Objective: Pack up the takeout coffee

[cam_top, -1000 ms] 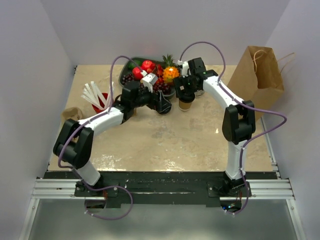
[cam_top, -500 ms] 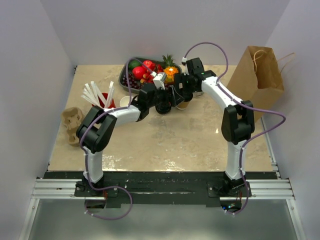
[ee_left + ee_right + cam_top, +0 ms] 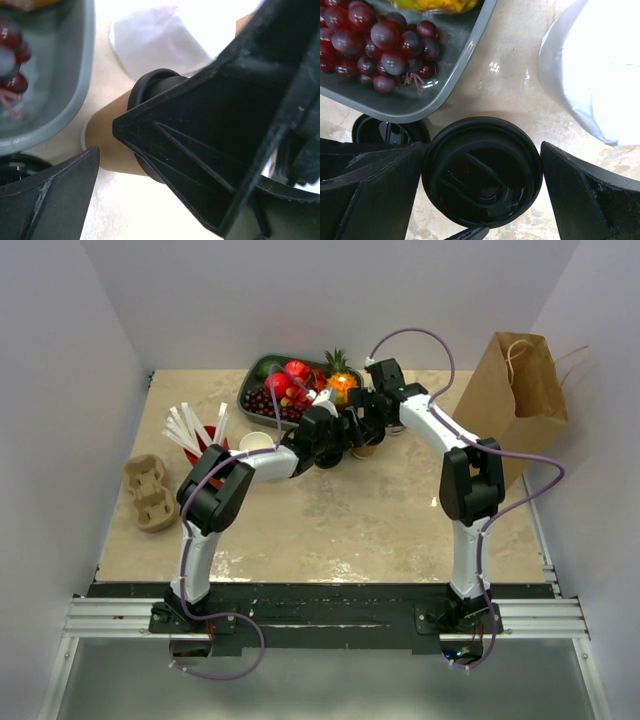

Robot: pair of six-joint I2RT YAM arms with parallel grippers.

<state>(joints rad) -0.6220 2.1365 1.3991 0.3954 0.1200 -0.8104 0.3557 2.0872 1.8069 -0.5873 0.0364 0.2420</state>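
The takeout coffee [image 3: 482, 170], a brown paper cup with a black lid, stands on the table beside the fruit tray. In the right wrist view its lid sits between the fingers of my right gripper [image 3: 482, 187], which is open; the left finger is against the lid's rim and the right finger stands a little off. My left gripper [image 3: 165, 195] is also open and has come in low from the left. The cup's brown wall [image 3: 112, 145] shows just past its fingertip [image 3: 75, 175], with a large black finger across the lid. From above, both grippers crowd the cup [image 3: 368, 449].
A grey tray [image 3: 250, 390] of grapes and fruit lies just behind. The brown paper bag [image 3: 520, 385] stands at the right. A loose black lid [image 3: 390, 132], a white rounded object [image 3: 600, 75], an open brown cup [image 3: 255, 444], a red cup of straws [image 3: 205, 440] and a pulp cup carrier [image 3: 150, 492] are also on the table.
My left arm has swung right, from near the red cup to the coffee, uncovering the open brown cup and the carrier. My right gripper has stayed around the lid.
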